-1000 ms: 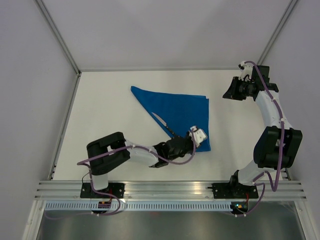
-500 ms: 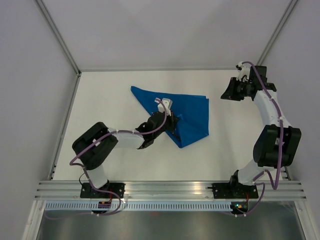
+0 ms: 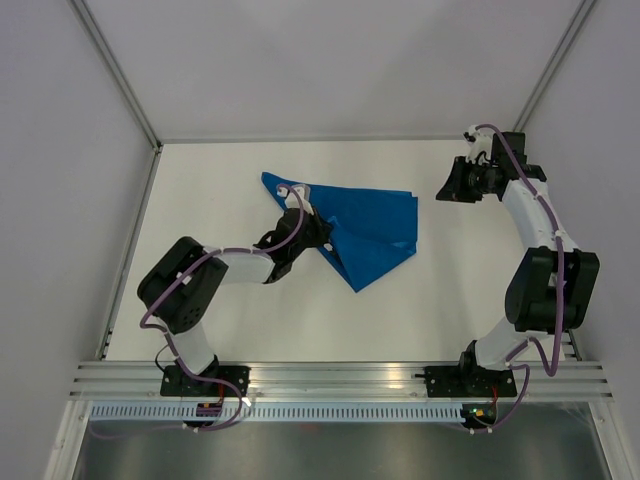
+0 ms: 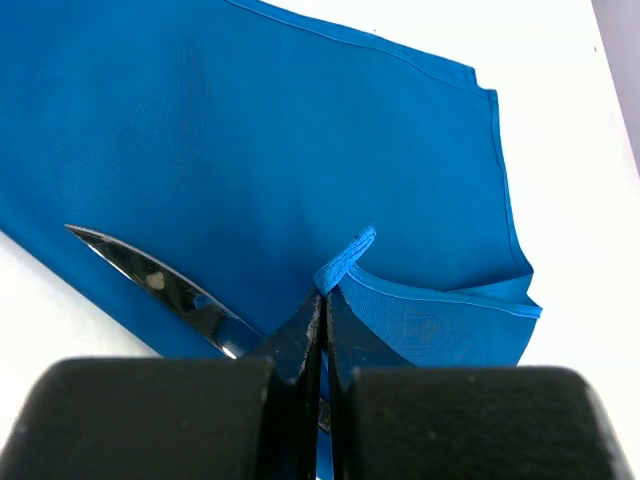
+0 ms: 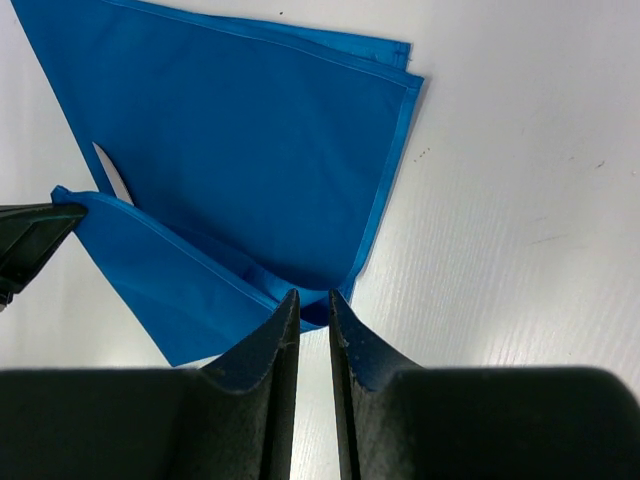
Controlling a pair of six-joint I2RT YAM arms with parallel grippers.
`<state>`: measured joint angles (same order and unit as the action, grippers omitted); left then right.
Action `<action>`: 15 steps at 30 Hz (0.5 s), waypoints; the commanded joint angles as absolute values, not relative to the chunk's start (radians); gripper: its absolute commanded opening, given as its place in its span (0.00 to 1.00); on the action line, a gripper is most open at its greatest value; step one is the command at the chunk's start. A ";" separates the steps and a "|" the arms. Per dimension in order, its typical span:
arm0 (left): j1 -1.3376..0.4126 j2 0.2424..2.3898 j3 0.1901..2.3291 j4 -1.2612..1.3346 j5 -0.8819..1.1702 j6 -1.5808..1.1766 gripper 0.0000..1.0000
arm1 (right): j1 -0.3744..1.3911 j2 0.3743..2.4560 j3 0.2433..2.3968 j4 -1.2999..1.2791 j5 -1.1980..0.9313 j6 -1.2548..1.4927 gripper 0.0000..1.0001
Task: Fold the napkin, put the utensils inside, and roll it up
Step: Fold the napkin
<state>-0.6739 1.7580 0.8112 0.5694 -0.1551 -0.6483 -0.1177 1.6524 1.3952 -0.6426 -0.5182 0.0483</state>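
Left arm is stretched low, left gripper (image 4: 322, 300) pinched shut on the napkin's (image 3: 375, 215) raised corner mid-table, knife (image 4: 150, 280) seen at its 9 o'clock. Right gripper (image 3: 441, 190) is held narrowly parted, empty, at the cloth's 2 o'clock; open table (image 3: 300, 320) is seen toward 6.

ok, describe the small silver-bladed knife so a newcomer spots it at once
On the white table lies a bright blue cloth napkin, one corner pinched by the left gripper. Along the napkin's edge beside that gripper lies the small silver-bladed knife: the only shiny, pointed thing there; its handle is hidden.
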 commanded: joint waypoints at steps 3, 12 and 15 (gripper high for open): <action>-0.638 1.781 0.818 0.565 -0.114 -0.747 0.02 | -0.103 1.657 1.405 -0.632 -0.509 0.037 0.23; -0.609 1.801 0.822 0.537 -0.110 -0.805 0.02 | -0.083 1.664 1.405 -0.638 -0.494 0.025 0.23; -0.598 1.804 0.824 0.531 -0.107 -0.816 0.02 | -0.075 1.667 1.404 -0.637 -0.488 0.023 0.23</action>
<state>-0.6121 1.7908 0.8112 0.5274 -0.1234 -0.7509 -0.0849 1.6562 1.3952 -0.6434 -0.5053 0.0326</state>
